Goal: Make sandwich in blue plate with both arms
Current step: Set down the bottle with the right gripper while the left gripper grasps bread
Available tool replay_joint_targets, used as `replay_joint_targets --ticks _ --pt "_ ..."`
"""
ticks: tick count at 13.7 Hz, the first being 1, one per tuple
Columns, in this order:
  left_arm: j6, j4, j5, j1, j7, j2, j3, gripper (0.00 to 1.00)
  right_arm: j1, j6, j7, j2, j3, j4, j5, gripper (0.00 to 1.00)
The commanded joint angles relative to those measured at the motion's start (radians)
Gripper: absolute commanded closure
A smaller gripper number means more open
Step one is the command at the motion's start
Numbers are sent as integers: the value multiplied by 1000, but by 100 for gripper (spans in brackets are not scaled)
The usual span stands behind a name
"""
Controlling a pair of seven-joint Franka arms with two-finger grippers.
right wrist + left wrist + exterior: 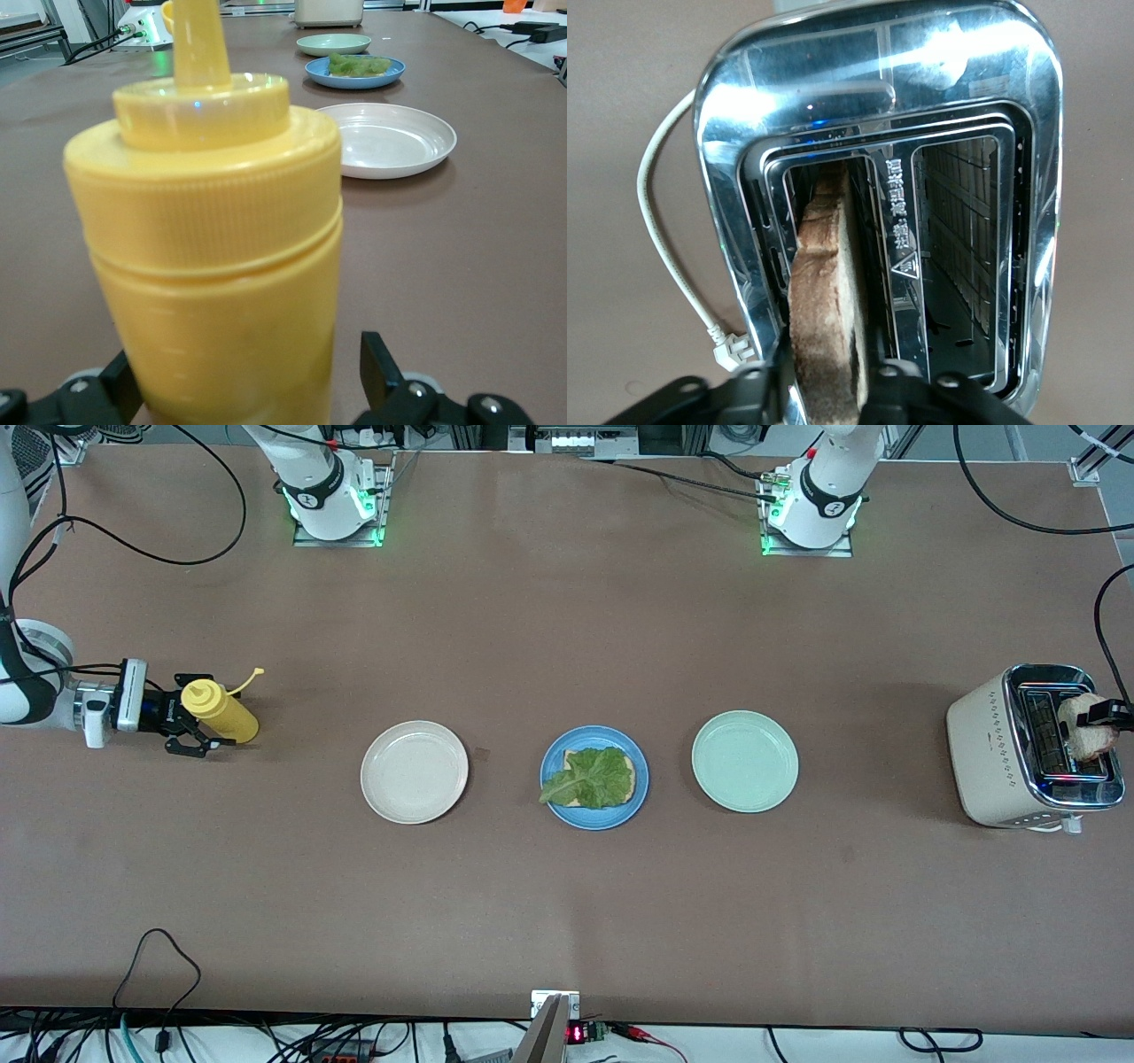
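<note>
- The table (567, 921) was one big brown matte sheet. Black cables trailed along its 12 and 6 o'clock edges, and the two arm bases were bolted on at about 11 and 1 o'clock.
- A cream and chrome toaster (992, 753) stood at the table's 3 o'clock edge, with its white cord (656, 239) lying on the surface beside it.
- Three plates were in a row mid-table. The blue plate (547, 766) was dead centre, the cream plate (414, 772) at its 9 o'clock and the mint plate (744, 762) at its 3 o'clock.
- A yellow squeeze bottle (223, 713) was out at the table's 9 o'clock edge. The right gripper (190, 735) had its fingers spread either side of it, one clearly off the plastic.
- A toast slice (824, 301) stuck up out of a toaster slot, and the left gripper (1107, 713) was closing on it.
- The sandwich so far was one bread slice (627, 779) on the blue plate with a lettuce leaf (595, 778) on top.
- The warning label (902, 226) between the slots had a triangle plus Chinese characters, which I couldn't read.
</note>
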Motion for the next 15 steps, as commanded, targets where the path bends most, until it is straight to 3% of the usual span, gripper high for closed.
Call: replay_joint_targets --ticks 1,7,10,12,15 --pt "14 -7 -12 7 24 -13 -5 99 -39 -6 -4 5 20 9 5 0" --pt "-21 4 -15 9 68 -112 -8 99 -114 -10 -9 2 20 18 -72 0" --pt "-221 148 -33 -7 73 -128 -29 99 -131 -24 -6 -20 19 63 -106 0" --pt "-341 235 -56 -7 64 -129 -99 99 -137 -53 5 -41 17 110 -121 0" --pt "-412 222 -96 -10 9 -132 -242 99 -154 -102 116 -109 17 140 -170 0"
